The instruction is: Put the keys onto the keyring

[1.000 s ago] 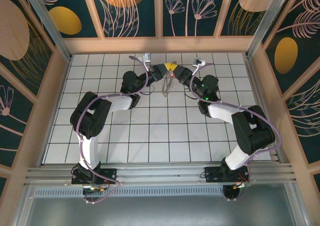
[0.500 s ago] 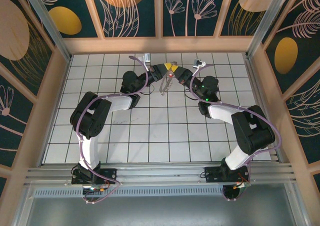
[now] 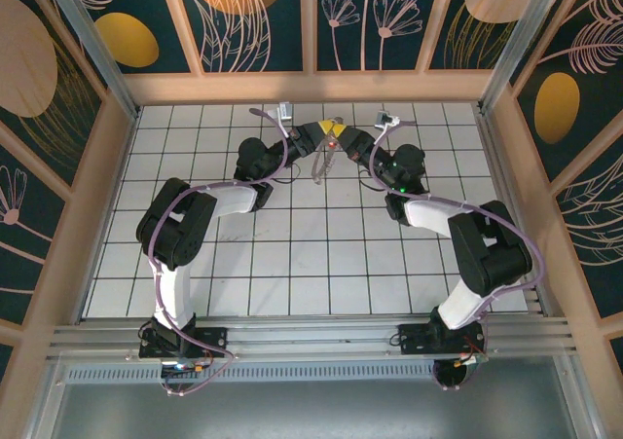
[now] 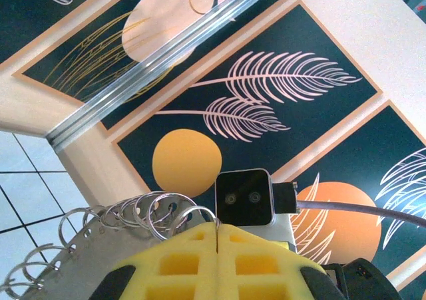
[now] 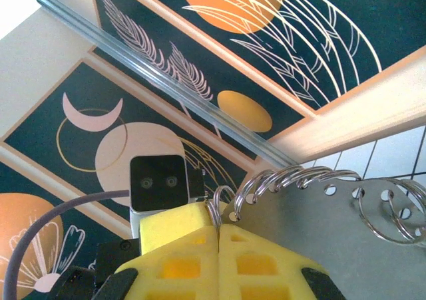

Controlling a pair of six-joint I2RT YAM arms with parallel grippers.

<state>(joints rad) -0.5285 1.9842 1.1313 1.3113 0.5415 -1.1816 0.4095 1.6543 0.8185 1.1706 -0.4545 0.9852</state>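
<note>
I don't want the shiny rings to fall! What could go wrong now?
The keyring dangles between the shut left tool and right tool, each pinching just a thin wire loop at its pad tips, so it might slip out and drop onto the tiles. The tools also sit nearly tip to tip, so they could bump, or tug the loops apart.

Right claw (image 5: 219, 221) now tight on keyring (image 5: 287, 176)

No writing, label, brand name or number can be read here. The wall panels (image 3: 263, 40) behind the desk (image 3: 292, 264) carry painted leaves, flowers and orange discs, and the desk's white tiles show a plain grid of dark lines.
</note>
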